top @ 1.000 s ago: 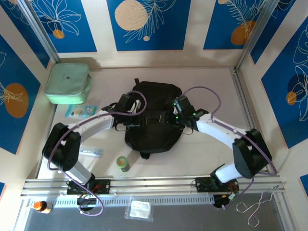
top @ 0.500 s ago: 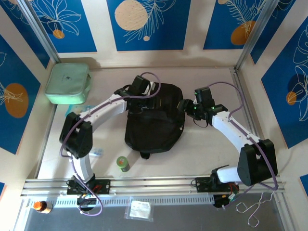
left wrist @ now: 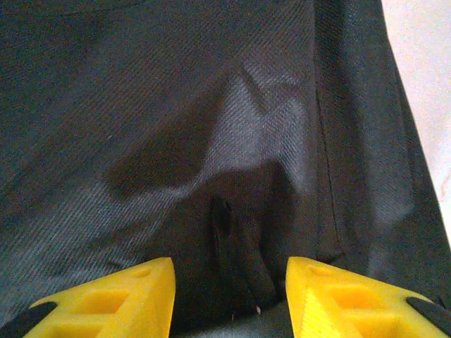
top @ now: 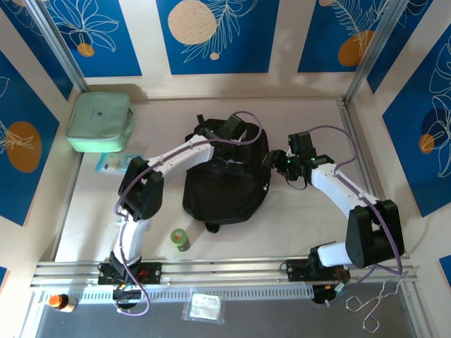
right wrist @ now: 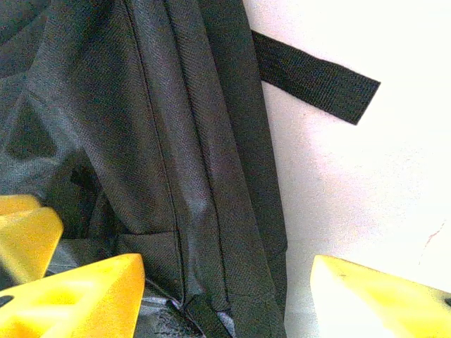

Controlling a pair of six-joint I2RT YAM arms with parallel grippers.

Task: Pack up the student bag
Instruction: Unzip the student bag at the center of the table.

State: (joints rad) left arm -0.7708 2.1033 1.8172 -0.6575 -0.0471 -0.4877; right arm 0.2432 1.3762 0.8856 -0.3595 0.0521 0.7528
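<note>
Pale tabletop (top: 303, 232) between blue floral walls carries the black student bag (top: 225, 186) at its middle, contents hidden. Over the bag's far fabric hangs the left gripper (left wrist: 229, 282), released. The right gripper (right wrist: 225, 282), jaws apart, straddles the bag's right edge. A mint green case (top: 100, 121) lies far left of the bag.

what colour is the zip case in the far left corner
The zip case is mint green, clearest in the top external view.
</note>
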